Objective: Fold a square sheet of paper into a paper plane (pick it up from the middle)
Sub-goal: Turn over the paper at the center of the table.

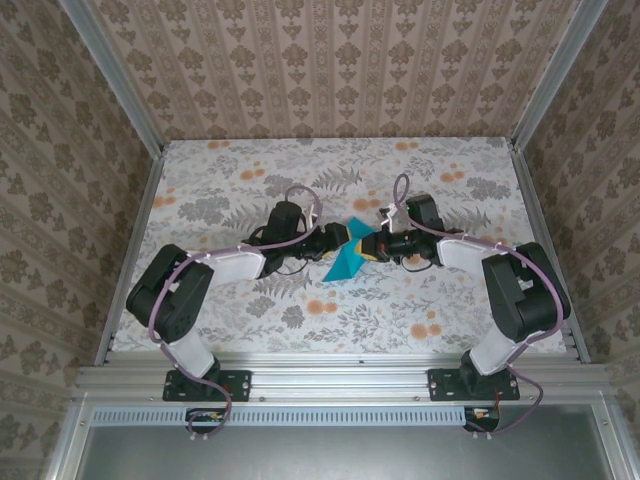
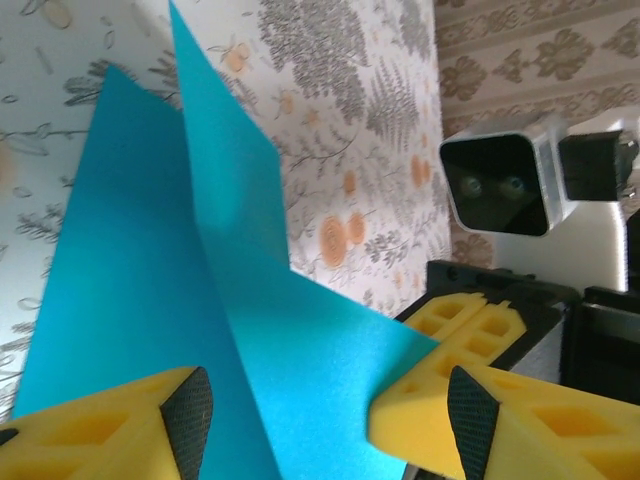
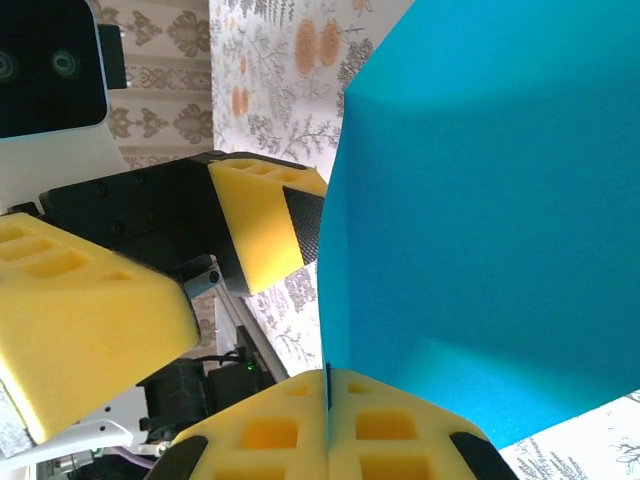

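One crease apparently made: teal-blue paper sheet point(image 1: 343, 263), centre frame, stands partly folded. Right gripper point(image 3: 327, 410) clamps its edge; left gripper point(image 2: 330, 415) spread, straddling it. Nose and wing folds remain

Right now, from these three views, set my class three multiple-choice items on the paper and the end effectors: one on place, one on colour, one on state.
1. Where is the paper?
A. At the table's far left corner.
B. Between the left end effector and the right end effector.
C. Under the right arm's base.

2. What colour is the paper?
A. Red.
B. White.
C. Teal-blue.

3. How is the right end effector?
A. Shut on the paper.
B. Wide open.
C. Shut on nothing.

Answers:
1. B, as the top view shows it between the two.
2. C, as every view shows teal-blue.
3. A, as the right wrist view shows its yellow fingers pressed together on the paper's edge.
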### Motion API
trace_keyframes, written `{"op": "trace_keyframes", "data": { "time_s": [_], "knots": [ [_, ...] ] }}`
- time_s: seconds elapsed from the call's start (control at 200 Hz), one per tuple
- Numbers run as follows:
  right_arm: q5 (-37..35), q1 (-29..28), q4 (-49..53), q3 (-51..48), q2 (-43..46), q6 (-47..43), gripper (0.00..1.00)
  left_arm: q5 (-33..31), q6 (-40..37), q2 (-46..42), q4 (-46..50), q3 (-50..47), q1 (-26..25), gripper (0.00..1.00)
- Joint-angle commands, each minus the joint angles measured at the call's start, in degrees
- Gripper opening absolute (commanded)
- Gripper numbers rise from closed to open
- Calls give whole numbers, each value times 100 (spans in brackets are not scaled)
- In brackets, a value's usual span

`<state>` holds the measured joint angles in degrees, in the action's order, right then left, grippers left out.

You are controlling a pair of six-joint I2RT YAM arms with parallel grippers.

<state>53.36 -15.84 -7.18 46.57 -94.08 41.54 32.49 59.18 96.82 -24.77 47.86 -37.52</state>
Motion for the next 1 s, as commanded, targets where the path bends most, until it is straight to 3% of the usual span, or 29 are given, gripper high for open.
{"op": "trace_keyframes", "data": {
  "time_s": [0.0,0.385,0.55,0.995],
  "knots": [
    [322,53,-490,-142,161,351,0,103,399,131,-552,-11,-64,67],
    [473,144,-1016,-281,227,724,0,205,408,310,-523,265,-150,66],
    [480,180,-1058,-306,190,743,0,365,613,338,-861,301,-165,64],
    [385,332,-934,-341,-22,649,0,658,443,391,-625,414,-168,59]
  ]
}}
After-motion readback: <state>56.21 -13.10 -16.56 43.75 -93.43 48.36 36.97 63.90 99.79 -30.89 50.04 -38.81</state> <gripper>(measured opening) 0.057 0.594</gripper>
